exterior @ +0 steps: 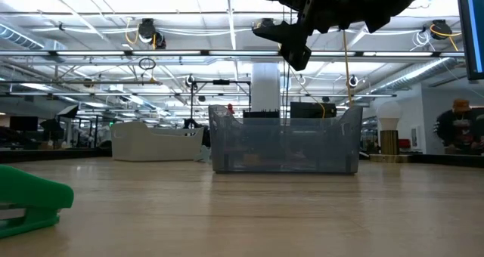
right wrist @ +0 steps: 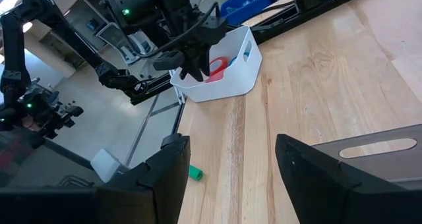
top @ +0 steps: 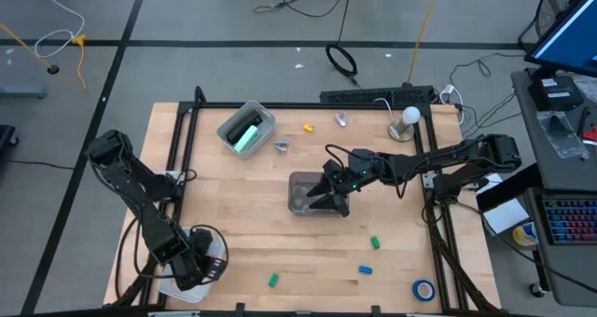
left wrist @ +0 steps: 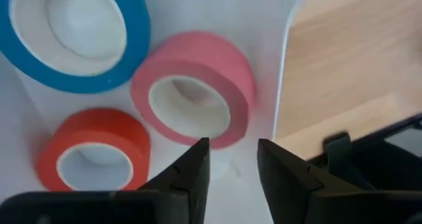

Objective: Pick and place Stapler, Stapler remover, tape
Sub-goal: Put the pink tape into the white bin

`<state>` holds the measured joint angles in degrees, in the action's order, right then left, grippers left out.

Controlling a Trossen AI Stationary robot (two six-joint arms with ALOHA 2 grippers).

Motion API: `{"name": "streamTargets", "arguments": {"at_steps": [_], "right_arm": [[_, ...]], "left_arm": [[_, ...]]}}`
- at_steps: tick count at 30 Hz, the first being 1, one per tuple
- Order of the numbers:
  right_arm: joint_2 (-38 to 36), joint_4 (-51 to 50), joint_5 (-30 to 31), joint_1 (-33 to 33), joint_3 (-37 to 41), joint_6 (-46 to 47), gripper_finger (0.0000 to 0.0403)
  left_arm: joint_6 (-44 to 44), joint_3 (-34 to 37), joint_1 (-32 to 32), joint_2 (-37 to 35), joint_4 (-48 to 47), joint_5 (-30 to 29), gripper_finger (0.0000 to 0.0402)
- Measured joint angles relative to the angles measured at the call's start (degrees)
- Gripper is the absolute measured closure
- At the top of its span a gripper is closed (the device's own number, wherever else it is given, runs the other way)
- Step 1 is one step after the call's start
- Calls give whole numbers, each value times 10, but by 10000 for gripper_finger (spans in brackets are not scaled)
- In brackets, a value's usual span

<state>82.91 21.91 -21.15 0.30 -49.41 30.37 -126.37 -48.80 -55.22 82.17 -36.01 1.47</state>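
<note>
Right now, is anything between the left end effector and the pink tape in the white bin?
Nothing visible. The left end effector hangs directly over the pink tape, beside the red and blue rolls.

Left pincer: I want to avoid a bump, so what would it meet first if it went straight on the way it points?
Probably the pink tape roll; the left pincer, part open, points at its near edge inside the white bin, though depth is unclear.

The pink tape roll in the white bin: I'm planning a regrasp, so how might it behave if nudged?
The pink tape roll lies tilted, so it may tip flat. It looks rigid and light, likely sliding easily. The red roll beside it could block it.
</note>
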Motion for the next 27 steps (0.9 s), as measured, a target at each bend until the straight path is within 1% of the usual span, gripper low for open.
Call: {"name": "streamTargets", "arguments": {"at_steps": [5,9,11,19,27], "right_arm": [[0,0,0,0,0,0,185],[0,0,0,0,0,0,188],[0,0,0,0,0,0,189],[0,0,0,0,0,0,190],[0,1,0,0,0,4,190]], "left_arm": [[-8,0,0,-10,24,0,251],[-28,0,0,-22,32,-3,248],[-29,0,0,-26,28,-17,249],[-23,0,0,-26,-34,-118,274],[-14,0,0,-26,-47,-121,306]]}}
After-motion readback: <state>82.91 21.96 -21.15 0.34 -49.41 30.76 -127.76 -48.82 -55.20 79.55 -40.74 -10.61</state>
